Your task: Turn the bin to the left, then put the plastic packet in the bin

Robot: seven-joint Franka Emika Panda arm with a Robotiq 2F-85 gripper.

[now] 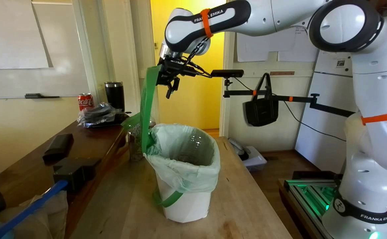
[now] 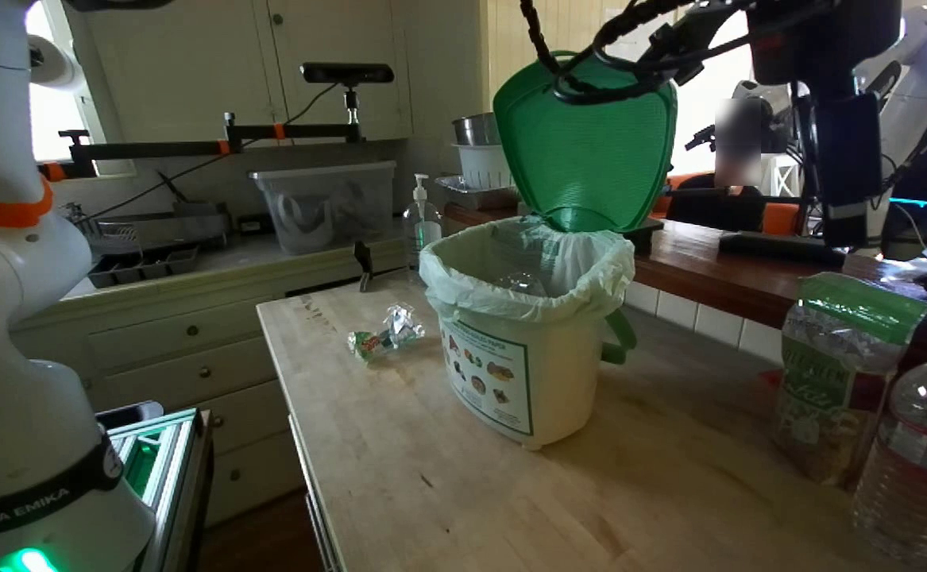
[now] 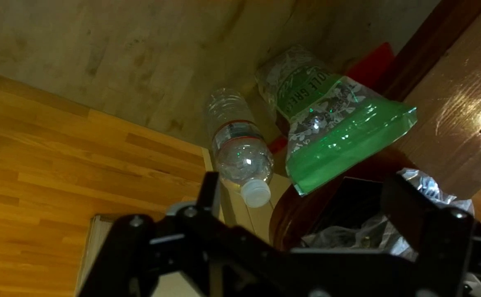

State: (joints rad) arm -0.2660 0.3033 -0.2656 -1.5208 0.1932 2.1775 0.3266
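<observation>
The white bin (image 1: 188, 207) stands upright on the wooden table with a pale green liner; it also shows in an exterior view (image 2: 527, 381), its picture label visible there. Its green lid (image 1: 149, 103) is up. A clear bottle (image 1: 193, 146) lies inside. A clear plastic packet with a green top (image 2: 836, 389) stands on the table; it also shows in the wrist view (image 3: 335, 123). A small crumpled shiny packet (image 2: 388, 334) lies beside the bin. My gripper (image 3: 304, 181) is open and empty, raised beyond the lid, above the green-topped packet; it also shows in an exterior view (image 1: 171, 89).
A clear bottle with a white cap (image 2: 916, 469) stands beside the green-topped packet. A dark brown raised counter (image 1: 94, 142) runs along the table, bearing a red can (image 1: 86, 101), a black tumbler (image 1: 114, 96) and plastic-wrapped items. A pump bottle (image 2: 422, 230) stands at the table's end.
</observation>
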